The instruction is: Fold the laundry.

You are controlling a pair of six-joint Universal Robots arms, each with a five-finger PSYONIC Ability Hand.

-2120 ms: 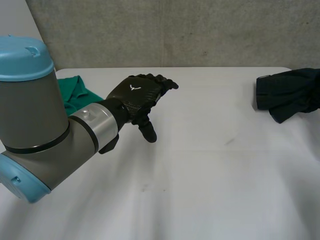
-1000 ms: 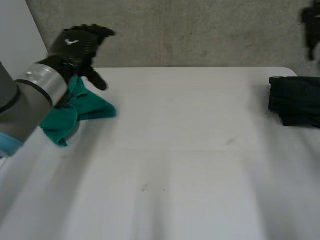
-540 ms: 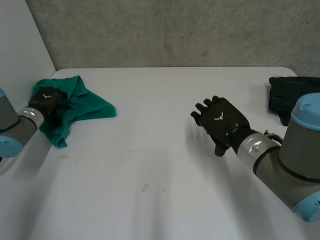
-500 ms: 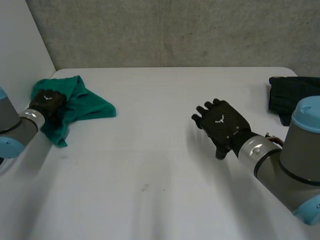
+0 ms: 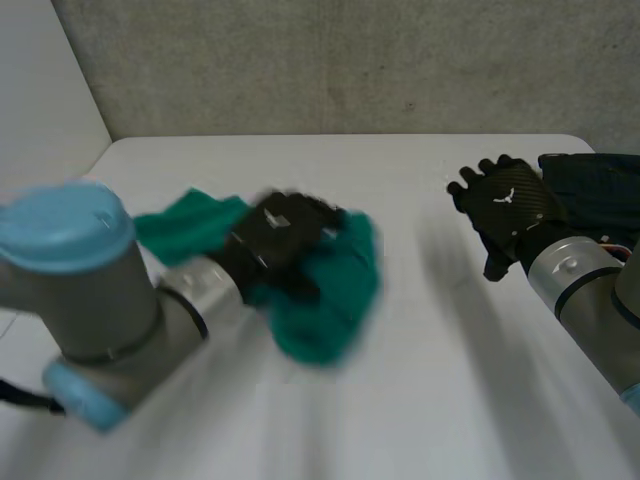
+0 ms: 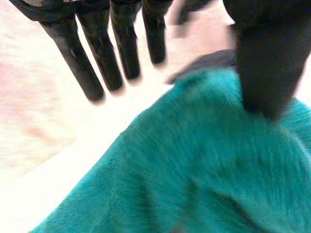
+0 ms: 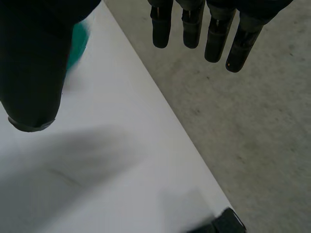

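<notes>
A green cloth (image 5: 340,290) lies bunched near the table's middle, left of centre. My left hand (image 5: 280,235) is on top of it with fingers straight and open. In the left wrist view the thumb (image 6: 265,73) presses onto the green cloth (image 6: 194,170) while the fingers (image 6: 97,63) reach past its edge. My right hand (image 5: 510,205) hovers above the table's right side, open and empty, with straight fingers (image 7: 214,34) and its thumb (image 7: 34,73) apart. A sliver of the green cloth (image 7: 77,41) shows beside that thumb.
A dark folded garment (image 5: 600,185) sits at the table's far right edge, just behind my right hand; its corner (image 7: 223,224) shows by the table edge. The white table (image 5: 420,400) lies bare in front. A grey concrete wall rises behind it.
My left hand swept the green cloth from the far left corner toward the middle. My right hand moved back and to the right, toward the dark garment.
</notes>
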